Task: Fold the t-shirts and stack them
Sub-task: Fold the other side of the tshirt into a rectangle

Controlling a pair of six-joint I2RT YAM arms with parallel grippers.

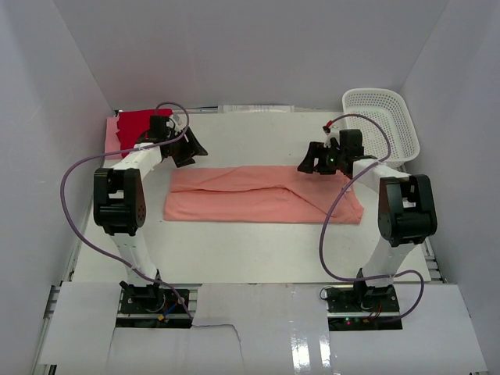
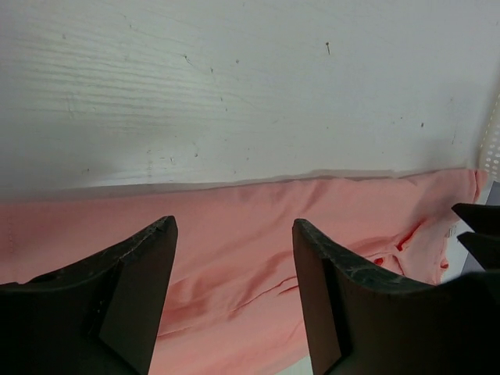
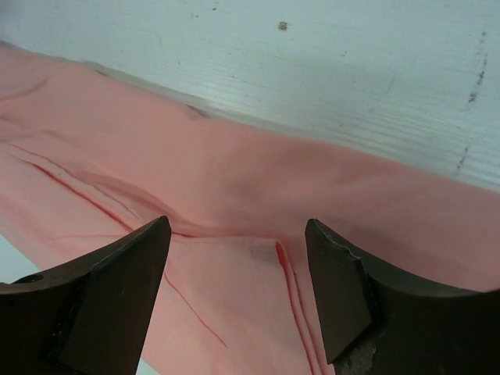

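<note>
Looks midway: shows the salmon-pink short-sleeved cloth t-shirt (image 1: 262, 195) folded into a long strip across the white tabletop (image 1: 258, 250), wants cross-folding and stacking on the folded bright red t-shirt (image 1: 137, 123) far left, with left pincer (image 2: 234, 230) and right pincer (image 3: 238, 226) gaping, empty, above it.

The salmon pink t-shirt (image 1: 262, 197) in the middle is plain all over. At ten o'clock are a bright red t-shirt (image 1: 137, 123) and a pale pink t-shirt (image 1: 112, 134). The basket (image 1: 373, 92) at two o'clock is white mesh.
</note>
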